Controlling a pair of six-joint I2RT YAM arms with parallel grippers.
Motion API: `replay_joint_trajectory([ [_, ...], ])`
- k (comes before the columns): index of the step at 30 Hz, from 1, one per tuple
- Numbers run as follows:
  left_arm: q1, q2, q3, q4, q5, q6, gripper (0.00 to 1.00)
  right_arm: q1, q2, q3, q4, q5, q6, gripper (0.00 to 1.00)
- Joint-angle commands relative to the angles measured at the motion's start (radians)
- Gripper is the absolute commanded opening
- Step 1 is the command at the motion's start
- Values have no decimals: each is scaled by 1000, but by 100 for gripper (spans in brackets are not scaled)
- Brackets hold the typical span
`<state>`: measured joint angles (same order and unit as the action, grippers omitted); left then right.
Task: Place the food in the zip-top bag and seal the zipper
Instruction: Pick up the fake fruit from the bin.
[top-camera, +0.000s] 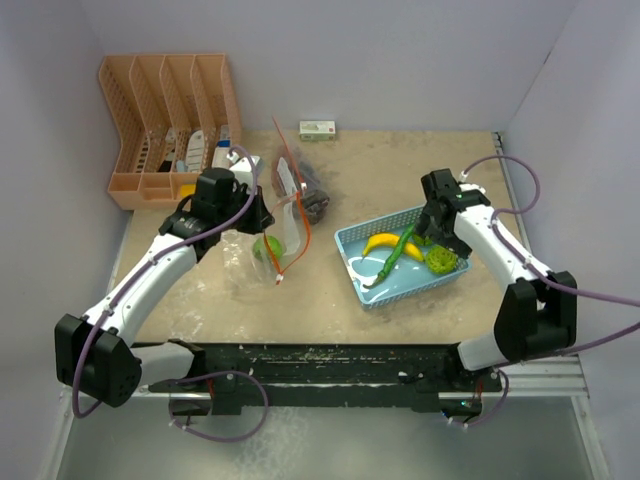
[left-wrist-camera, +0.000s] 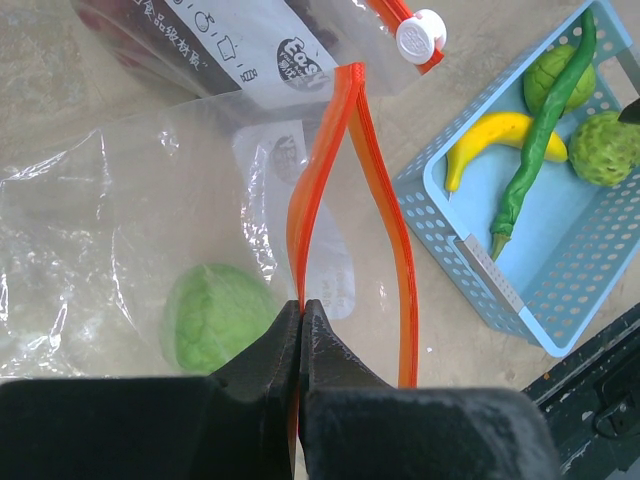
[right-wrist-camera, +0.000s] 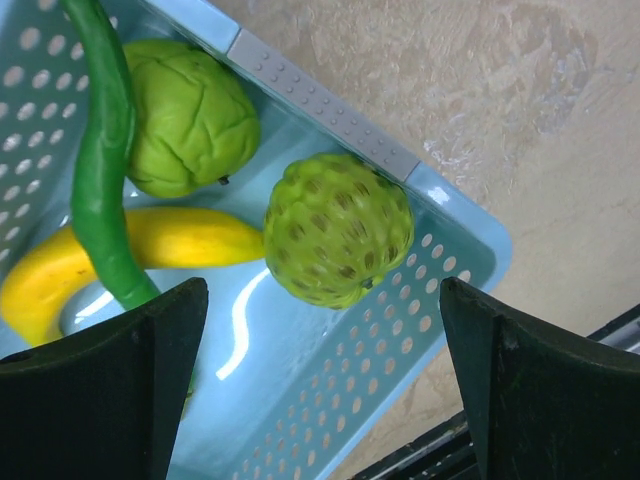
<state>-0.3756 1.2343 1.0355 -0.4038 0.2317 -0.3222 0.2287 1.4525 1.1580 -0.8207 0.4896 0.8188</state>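
the left gripper (left-wrist-camera: 301, 340) is clamped tight on one lip of the orange zipper (left-wrist-camera: 385, 210), holding the zip-top bag (left-wrist-camera: 120, 220) mouth open as a narrow slit; the right gripper (right-wrist-camera: 320, 385) hangs with its jaws spread wide and empty above the bumpy green fruit (right-wrist-camera: 335, 230) in the basket (right-wrist-camera: 455, 215)

risk: the strip is thin and slick, so a tug could pull it free and the mouth would collapse; the round, knobbly fruit may roll off the pads or jam against the basket wall

the film is clear and crinkly, with a smooth round green fruit (left-wrist-camera: 215, 315) inside; the glossy curved banana (right-wrist-camera: 150, 245), long thin pepper (right-wrist-camera: 100, 170) and wrinkled green fruit (right-wrist-camera: 190, 115) wait in the perforated plastic basket
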Motion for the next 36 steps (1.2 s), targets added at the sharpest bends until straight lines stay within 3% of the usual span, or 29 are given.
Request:
replay_joint_trajectory([
  [1,-4,-26,7,61,19,-6,0,-16,12,-30,73,-21,-64,99],
  [22,-4,-9,6,51,16,3,0,-37,125,-143,204,-69,-64,99],
  [29,-4,-10,4,45,11,5,0,-37,103,-143,202,-44,-65,79],
  [36,-3,-1,5,48,17,4,0,-35,-2,-130,164,20,-86,50],
])
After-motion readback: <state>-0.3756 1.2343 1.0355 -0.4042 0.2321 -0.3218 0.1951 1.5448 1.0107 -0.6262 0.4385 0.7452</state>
